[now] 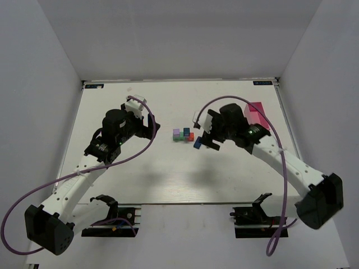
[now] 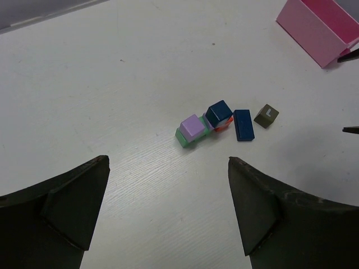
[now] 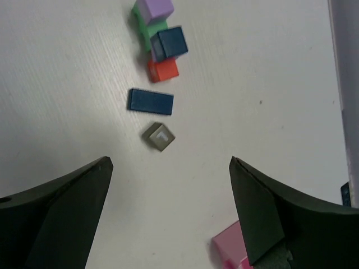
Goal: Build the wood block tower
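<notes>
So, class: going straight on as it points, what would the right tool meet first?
Probably the grey cube, just ahead of the open right tool; the blue brick lies beyond. Depth is unclear.

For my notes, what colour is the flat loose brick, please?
Brick: dark blue, right wrist view.

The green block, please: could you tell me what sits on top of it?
A lilac cube sits on the green block, covering most of it; the face beneath is hidden.

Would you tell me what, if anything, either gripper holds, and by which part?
Nothing: the left gripper and right gripper are both open, fingers empty.
</notes>
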Motion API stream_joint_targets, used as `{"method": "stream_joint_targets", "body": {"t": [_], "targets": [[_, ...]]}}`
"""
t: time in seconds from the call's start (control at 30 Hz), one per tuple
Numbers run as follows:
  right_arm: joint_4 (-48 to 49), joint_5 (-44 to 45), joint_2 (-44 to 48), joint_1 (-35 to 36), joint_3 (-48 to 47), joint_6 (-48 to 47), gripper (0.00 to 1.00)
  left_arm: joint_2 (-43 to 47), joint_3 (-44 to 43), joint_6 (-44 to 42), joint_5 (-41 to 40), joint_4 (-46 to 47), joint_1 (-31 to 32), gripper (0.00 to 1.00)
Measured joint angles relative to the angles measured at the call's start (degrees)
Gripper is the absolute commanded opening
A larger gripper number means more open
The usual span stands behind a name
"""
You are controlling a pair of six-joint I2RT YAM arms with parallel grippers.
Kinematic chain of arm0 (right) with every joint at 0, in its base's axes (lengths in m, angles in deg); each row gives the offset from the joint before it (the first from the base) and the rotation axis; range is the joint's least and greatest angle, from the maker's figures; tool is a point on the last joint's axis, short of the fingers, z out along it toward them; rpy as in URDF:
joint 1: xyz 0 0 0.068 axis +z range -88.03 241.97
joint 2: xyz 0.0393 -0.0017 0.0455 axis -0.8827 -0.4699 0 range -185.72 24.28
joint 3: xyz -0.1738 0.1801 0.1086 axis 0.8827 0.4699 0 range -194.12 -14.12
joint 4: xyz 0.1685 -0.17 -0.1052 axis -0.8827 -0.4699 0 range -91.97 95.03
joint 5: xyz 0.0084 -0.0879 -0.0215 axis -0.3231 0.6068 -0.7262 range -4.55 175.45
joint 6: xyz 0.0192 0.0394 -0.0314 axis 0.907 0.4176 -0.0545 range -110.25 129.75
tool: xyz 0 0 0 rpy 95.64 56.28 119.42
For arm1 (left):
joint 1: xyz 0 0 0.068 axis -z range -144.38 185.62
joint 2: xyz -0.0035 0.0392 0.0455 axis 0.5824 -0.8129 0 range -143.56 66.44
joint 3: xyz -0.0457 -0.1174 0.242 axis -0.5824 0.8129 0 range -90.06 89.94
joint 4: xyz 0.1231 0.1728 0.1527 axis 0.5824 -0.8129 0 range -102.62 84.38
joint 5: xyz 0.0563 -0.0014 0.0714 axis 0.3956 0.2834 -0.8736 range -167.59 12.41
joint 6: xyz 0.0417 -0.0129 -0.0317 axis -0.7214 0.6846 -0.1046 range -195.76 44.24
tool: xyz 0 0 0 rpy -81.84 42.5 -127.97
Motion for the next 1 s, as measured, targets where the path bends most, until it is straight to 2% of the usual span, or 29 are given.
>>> {"method": "stream_joint_targets", "body": {"t": [0.03,0.1,0.13,0.17,0.2,0.27,0.3,0.33,0.4,0.47,0.5,0.6,0.63,0.7,0.73,0.83,0.87,1.0], "targets": [[1.0,0.3,2.5,-0.2,3.1,0.5,0.88,0.0,0.3,0.0,0.5,0.6,0.0,0.94],[2.4,0.4,6.1,-0.8,7.4,1.0,0.74,-0.4,0.7,0.0,1.7,1.1,0.0,0.81],[3.2,0.1,7.3,-1.2,9.0,1.1,0.64,-0.9,0.7,-0.2,2.4,1.2,0.0,0.76],[3.9,-0.3,8.1,-1.5,10.1,1.0,0.44,-1.6,0.7,-0.4,3.2,1.5,0.0,0.69],[4.5,-0.7,8.5,-1.9,11.0,0.7,0.34,-2.4,0.7,-0.6,4.2,1.7,0.0,0.50],[5.5,-1.9,8.7,-2.7,12.1,1.0,0.23,-4.6,0.6,-0.9,6.1,1.8,0.0,0.37],[6.0,-2.1,8.4,-3.2,12.4,1.2,0.17,-6.0,0.2,-1.5,7.3,1.4,0.2,0.25],[6.3,-2.1,8.0,-3.7,12.4,1.7,0.16,-7.5,-0.4,-1.8,8.9,0.7,0.4,0.22],[8.0,-1.5,6.6,-5.1,12.3,3.6,0.19,-10.0,-1.5,-2.5,12.2,0.5,0.9,0.22],[9.5,0.3,4.7,-6.7,12.2,6.6,0.25,-11.5,-2.3,-2.8,15.3,0.5,1.6,0.30],[9.9,1.7,3.7,-7.7,12.2,8.1,0.34,-12.4,-3.3,-3.0,17.0,0.5,2.3,0.36],[9.9,5.4,2.4,-10.6,11.2,13.2,0.40,-15.3,-6.8,-3.5,19.4,0.6,4.4,0.47],[9.9,6.2,2.5,-11.9,10.6,15.2,0.38,-16.8,-8.5,-3.6,20.1,0.6,5.5,0.53],[9.7,6.3,3.4,-14.2,9.2,18.9,0.35,-20.4,-12.6,-3.8,20.5,0.6,8.1,0.55],[9.3,6.1,4.0,-15.1,8.4,20.6,0.23,-22.4,-14.3,-3.9,20.4,0.6,9.5,0.55],[8.5,4.5,6.0,-17.1,6.0,24.5,0.04,-29.2,-19.7,-4.3,18.7,0.1,14.4,0.58],[8.6,4.2,6.8,-17.6,5.7,25.7,0.04,-31.6,-21.2,-4.6,17.8,-0.4,16.0,0.65],[8.1,3.3,9.6,-19.6,5.5,28.5,0.02,-41.9,-27.2,-5.4,12.3,-2.8,21.6,0.69]]}}
